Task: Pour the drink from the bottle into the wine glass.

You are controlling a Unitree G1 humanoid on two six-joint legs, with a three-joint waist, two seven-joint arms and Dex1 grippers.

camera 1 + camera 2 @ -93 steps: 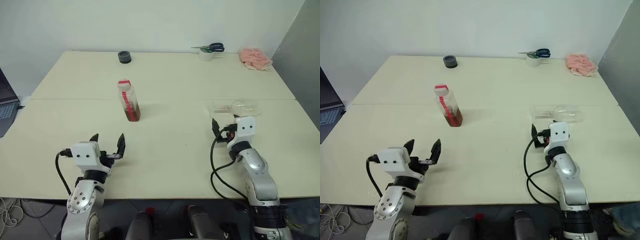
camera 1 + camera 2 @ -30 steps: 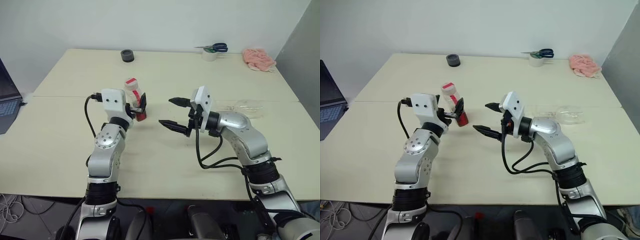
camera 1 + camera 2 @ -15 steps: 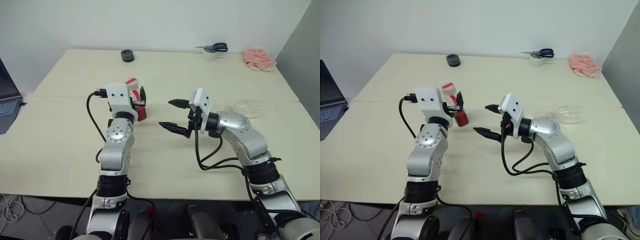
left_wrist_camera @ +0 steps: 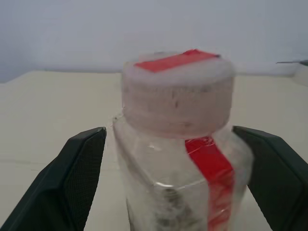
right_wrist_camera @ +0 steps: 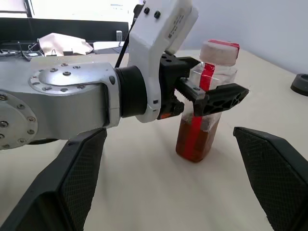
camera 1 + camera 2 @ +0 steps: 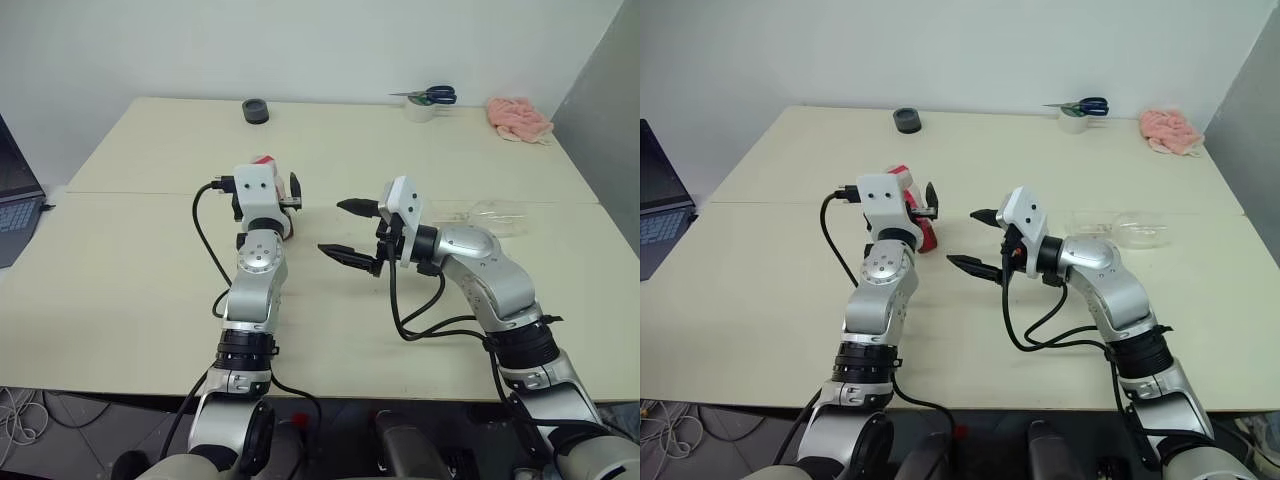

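**Left claw now astride the bottle**

Since a second ago my left claw (image 4: 168,183) has pushed forward, and its two fingers now stand one on each side of the bottle (image 5: 204,101), apart and not yet pressing on it. My right claw (image 6: 350,230) has kept its place just to the right, fingers spread wide, holding nothing.

The bottle stands upright near the middle of the desk (image 6: 140,260), capped, the drink (image 5: 192,139) low in its base. The wine glass (image 6: 490,213) lies on its side, well off to the right.

I judge this the reach-and-grasp step. Next I should close on the body squarely, below the cap; the glass must also be stood up.

My left wrist view shows the gaps beside the bottle. The right wrist view shows the drink level, which my arm hides from the head views.
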